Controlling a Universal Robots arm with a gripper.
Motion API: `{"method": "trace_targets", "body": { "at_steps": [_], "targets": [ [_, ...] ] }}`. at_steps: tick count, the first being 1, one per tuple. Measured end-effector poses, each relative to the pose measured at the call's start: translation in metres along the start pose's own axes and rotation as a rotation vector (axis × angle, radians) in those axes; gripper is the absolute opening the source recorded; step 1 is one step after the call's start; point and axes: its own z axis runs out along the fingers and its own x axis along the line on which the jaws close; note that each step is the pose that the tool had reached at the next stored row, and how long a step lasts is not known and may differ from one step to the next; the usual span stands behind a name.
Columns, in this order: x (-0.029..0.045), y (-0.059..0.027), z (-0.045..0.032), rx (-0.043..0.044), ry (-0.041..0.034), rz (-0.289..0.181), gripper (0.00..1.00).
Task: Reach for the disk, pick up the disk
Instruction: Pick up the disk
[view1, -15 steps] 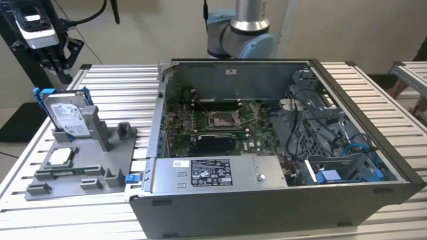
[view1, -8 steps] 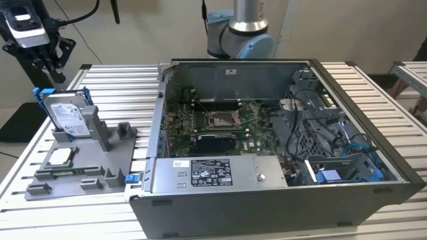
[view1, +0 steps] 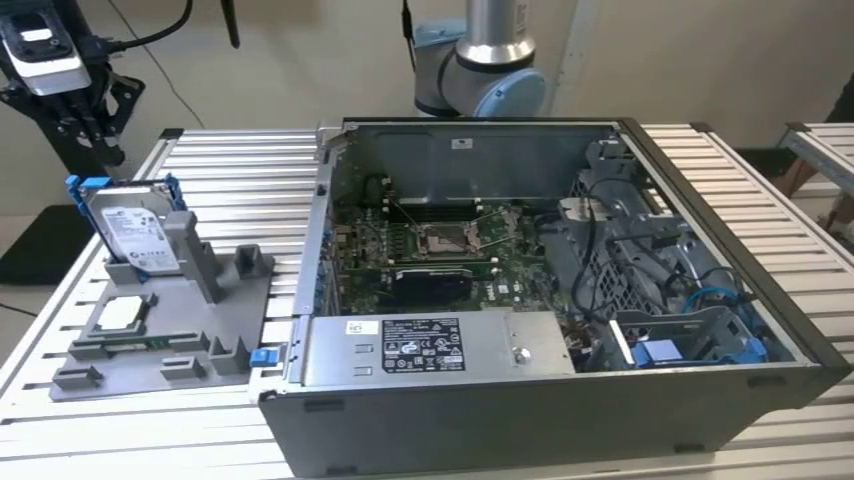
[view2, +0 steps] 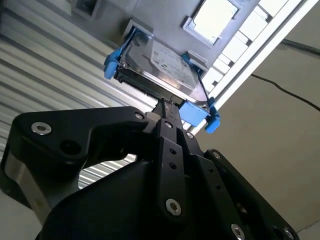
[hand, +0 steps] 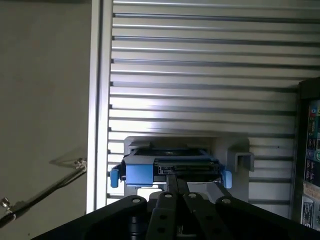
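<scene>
The tool (view2: 162, 105), seemingly closed on nothing, hovers near the upright disk (view2: 150, 70), its white label (view2: 170, 61) unreadable.

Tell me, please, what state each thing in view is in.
Disk, upright in the grey holder, not gripped.
Gripper, shut, just above the disk.
Computer case, open, insides showing.
Chip, lying flat in the holder.

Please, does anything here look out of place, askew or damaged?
Nothing stands out. The disk stands on edge in the grey holder, and the tool hangs just above it.
</scene>
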Motion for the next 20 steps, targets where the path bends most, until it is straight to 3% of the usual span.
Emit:
{"method": "trace_targets", "body": {
  "at_steps": [5, 16, 20],
  "targets": [
    [0.0027, 0.0008, 0.0002, 0.0, 0.0, 0.0, 0.0],
    [0.0237, 0.0018, 0.0011, 0.0, 0.0, 0.0, 0.0],
    [0.0268, 0.0011, 0.0012, 0.0, 0.0, 0.0, 0.0]
  ]
}}
